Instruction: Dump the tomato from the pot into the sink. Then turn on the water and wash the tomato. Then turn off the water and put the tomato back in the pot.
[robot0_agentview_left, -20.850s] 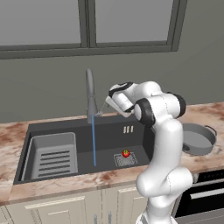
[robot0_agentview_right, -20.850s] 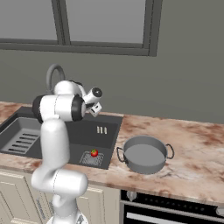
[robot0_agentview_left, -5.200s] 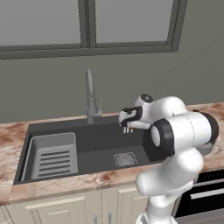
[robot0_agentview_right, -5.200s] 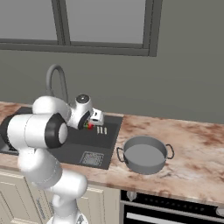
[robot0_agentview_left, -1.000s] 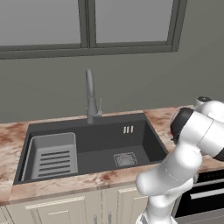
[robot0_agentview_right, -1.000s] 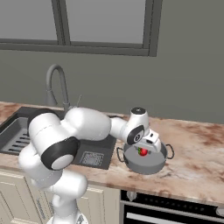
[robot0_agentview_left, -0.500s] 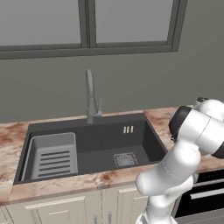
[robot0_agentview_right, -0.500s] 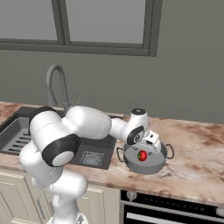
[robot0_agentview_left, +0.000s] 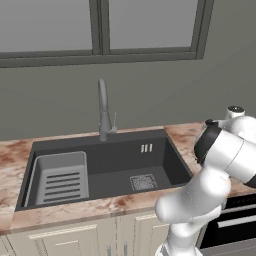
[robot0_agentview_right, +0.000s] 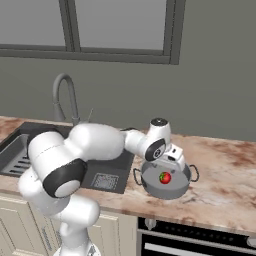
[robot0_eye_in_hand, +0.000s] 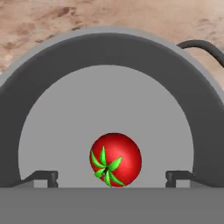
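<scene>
The tomato (robot0_eye_in_hand: 116, 159), red with a green stem top, lies on the flat bottom of the grey pot (robot0_eye_in_hand: 109, 43). My gripper (robot0_eye_in_hand: 111, 177) hangs just above it, open, with its fingertips (robot0_eye_in_hand: 41, 177) wide apart on either side and not touching it. From the right base view, the pot (robot0_agentview_right: 182, 186) stands on the marble counter right of the sink (robot0_agentview_right: 117, 162), with the tomato (robot0_agentview_right: 164, 177) inside and the gripper (robot0_agentview_right: 172, 159) over its far rim. The sink (robot0_agentview_left: 110, 167) is dark and no water runs from the faucet (robot0_agentview_left: 103, 112).
A lighter ribbed rack (robot0_agentview_left: 60, 177) sits in the sink's left half, and a square drain grate (robot0_agentview_left: 143, 181) lies in the basin floor. An oven front (robot0_agentview_right: 200, 235) is below the counter under the pot. The wall and window rise behind the faucet (robot0_agentview_right: 65, 95).
The jaws have spread wide and let go of the tomato, which now rests on the pot's bottom. The arm has hardly moved since it came over the pot.
</scene>
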